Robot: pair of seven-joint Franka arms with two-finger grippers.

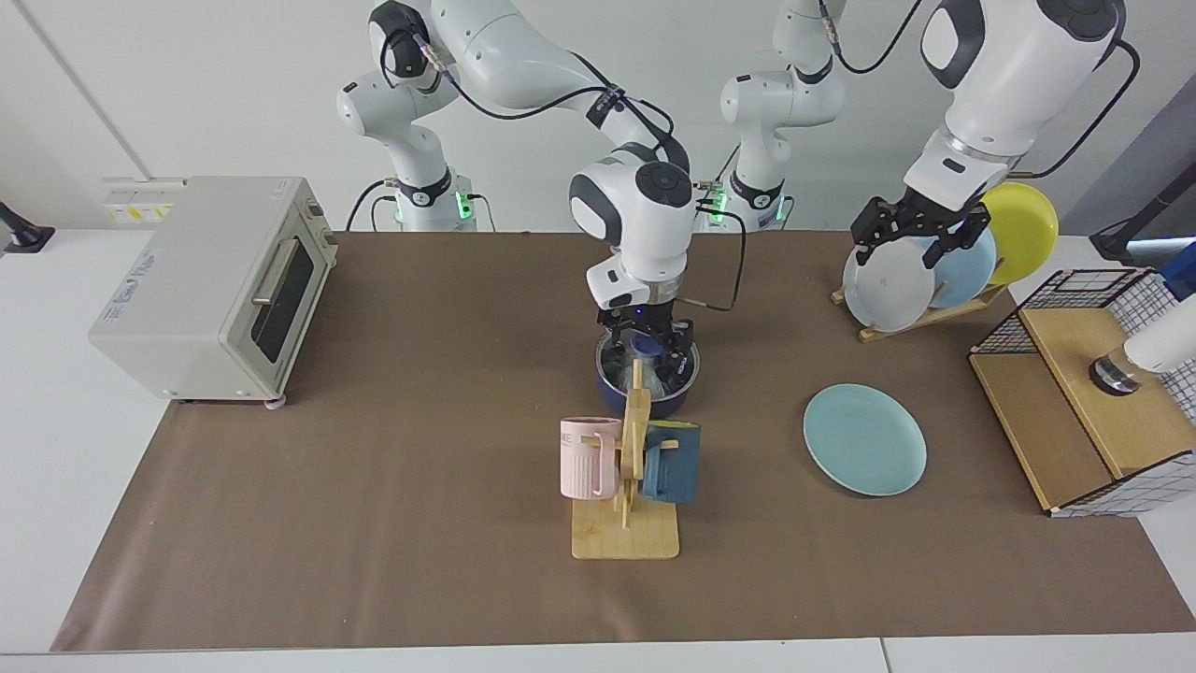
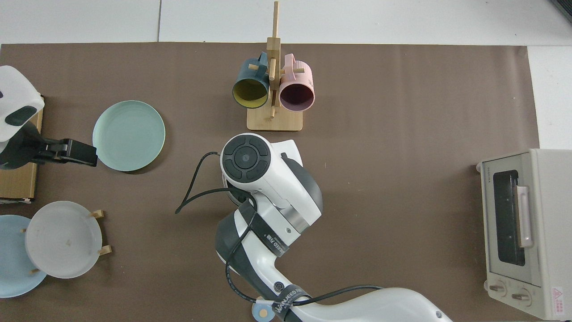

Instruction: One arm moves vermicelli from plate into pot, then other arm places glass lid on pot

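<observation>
Right gripper: poised directly over the pot at mid-bench, its fingers straddling the blue knob; they are open and do not pinch it.
Glass lid: seated on the pot, its metal rim ringing the opening, partly screened by the mug stand in the facing view.
Pot: dark blue, standing on the brown mat just behind the mug stand; from above the right arm's wrist covers it.
Vermicelli: a pale mass glimpsed through the glass inside the pot, details unclear.
Mug stand: wooden, carrying a pink mug and a dark blue mug.
Plate: light teal, bare, lying flat well apart from the pot.
Left gripper: waiting aloft in front of the racked plates, fingers spread, holding nothing.
Toaster oven: at the bench's far end, door closed.
</observation>
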